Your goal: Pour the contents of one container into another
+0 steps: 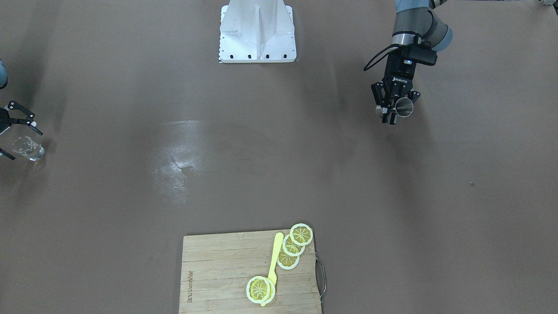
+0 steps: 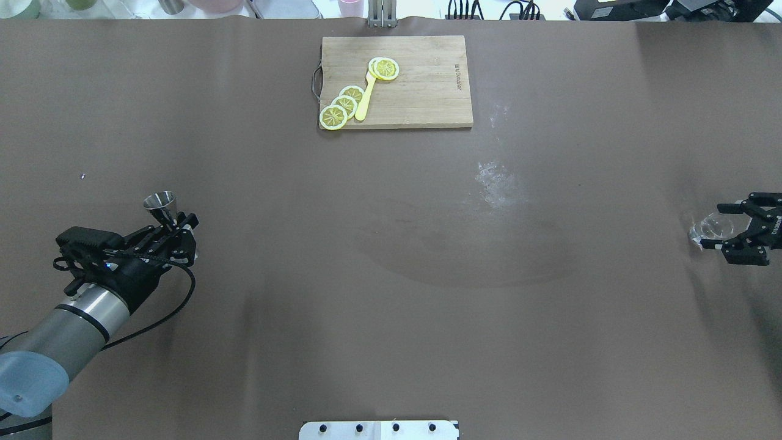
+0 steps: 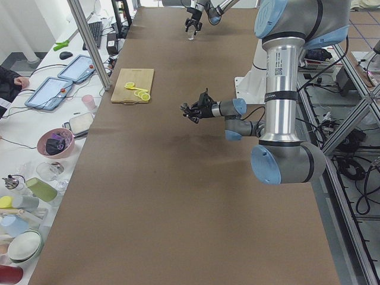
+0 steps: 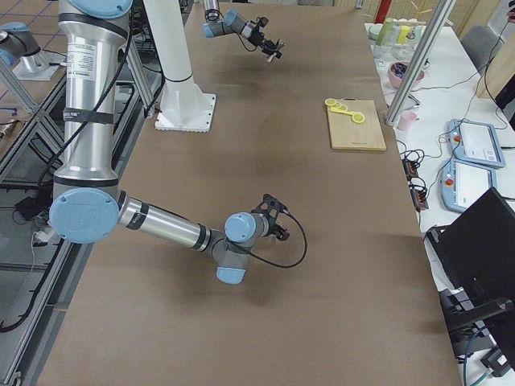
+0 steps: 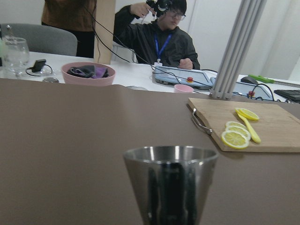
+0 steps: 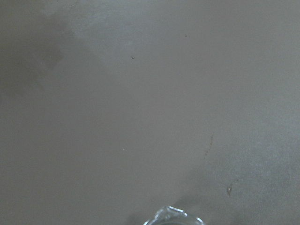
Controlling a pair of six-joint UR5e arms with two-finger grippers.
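**Front-facing view.** Left gripper (image 1: 399,109) clamped on jigger (image 1: 406,107) below the top cone, mouth up, at the table's left end on the robot's side. Right gripper (image 1: 27,145) at the right end, spread wide, glass (image 1: 31,151) standing between its fingertips. Contact with the glass not discernible.

**Overhead view.** Jigger upright, top cone clear above the fingers. Glass on the table, straddled but apparently not gripped. Nearly the whole table width between the two vessels. Board (image 2: 427,91) with lemon slices (image 2: 342,102) at far centre, well apart from both.

**Side views.** Left gripper judged clear of the table, jigger lifted. Nothing to judge on the far arm.

**Left wrist view.** Top cone rim level, low in frame. Contents not visible.

**Right wrist view.** Only the glass rim at the bottom edge, no fingers in frame.

**Recommendation.** Step in hand judged as bringing the vessels together.
- Close on the glass wall low and squarely first, as smooth glass is likely to slip or tip.
- Carry the jigger level and without jerks.
- Set its rim just above the glass mouth before any tilt.
- Tilt slowly. Small mouth, little margin for spill.
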